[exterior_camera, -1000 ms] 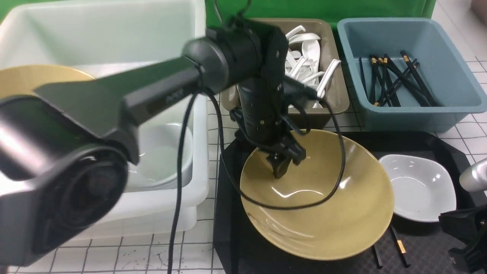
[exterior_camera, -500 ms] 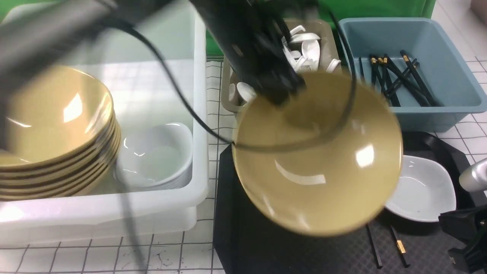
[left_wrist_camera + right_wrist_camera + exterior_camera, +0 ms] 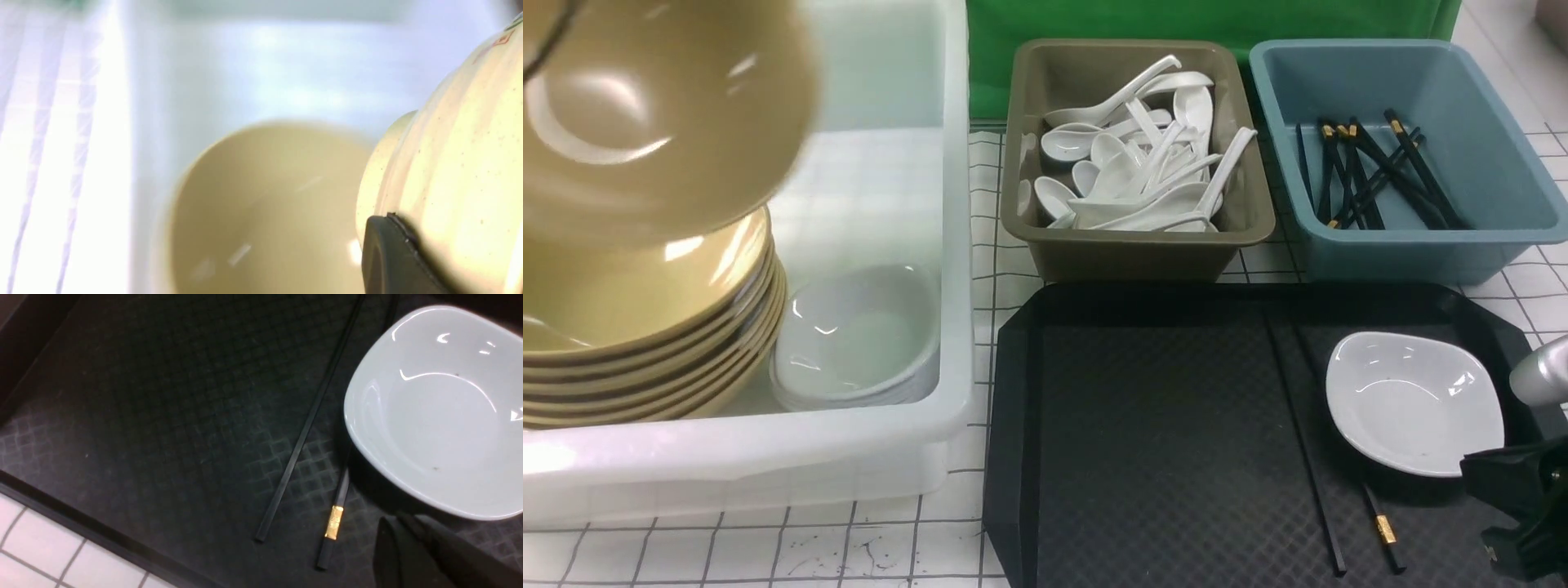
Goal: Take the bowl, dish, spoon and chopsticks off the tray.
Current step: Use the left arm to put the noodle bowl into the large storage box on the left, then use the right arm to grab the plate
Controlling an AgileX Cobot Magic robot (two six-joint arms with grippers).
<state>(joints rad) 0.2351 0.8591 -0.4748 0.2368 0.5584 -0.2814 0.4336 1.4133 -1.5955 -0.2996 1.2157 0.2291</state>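
Left gripper [image 3: 386, 232] is clamped on the wall of the bowl [image 3: 645, 106]. One dark finger [image 3: 392, 261] lies flat against the pale outer side in the left wrist view; the other finger is hidden. Bowl is in the air at far left, motion-blurred, tipped so its opening faces the camera and slightly right. It hangs over the stack of yellow bowls [image 3: 645, 343] in the white tub [image 3: 956, 269].

Right gripper [image 3: 402, 539] has its jaws together with nothing in them. It sits low over the tray's near right corner, just beside the near edge of the dish [image 3: 1413, 400]. Dish sits on the right side of the tray [image 3: 1143, 425].

Chopsticks [image 3: 1311, 482] lie on the tray, long axis far-to-near, near ends drifting a bit right. One stick lies clear, just left of the dish. The other runs under the dish's left edge, gold band [image 3: 1384, 531] at its near end. Near ends sit just left of the right gripper, not touching.

Behind the tray: olive tub [image 3: 1045, 237] of white spoons [image 3: 1135, 163], blue tub [image 3: 1503, 237] with black sticks [image 3: 1364, 180].
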